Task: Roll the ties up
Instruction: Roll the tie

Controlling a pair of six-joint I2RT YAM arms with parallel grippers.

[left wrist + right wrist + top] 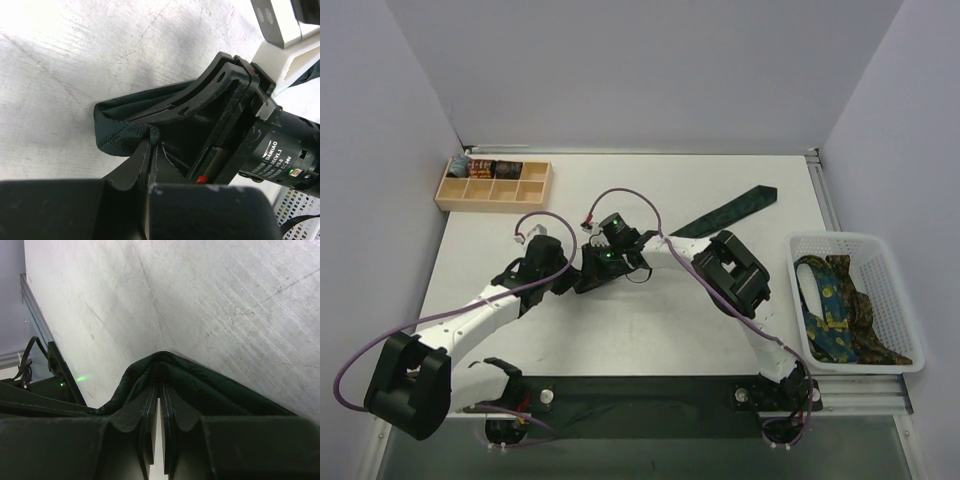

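A dark green tie (735, 210) lies slanted across the table from the back right to the middle, where both grippers meet. My left gripper (582, 277) (152, 142) is shut on a fold of that tie (117, 132). My right gripper (603, 262) (161, 385) faces it with its jaws almost together. The green cloth (210, 390) wraps over its tips and is pinched there. The right gripper's fingers (200, 95) show in the left wrist view, pressed into the same bundle. A blue and yellow tie (825, 310) and a brown patterned tie (865, 310) lie in the basket.
A white plastic basket (845, 242) stands at the table's right edge. A wooden divided tray (492, 197) sits at the back left with small rolled items (485, 168) in its far compartments. Purple cables (620, 195) loop above the wrists.
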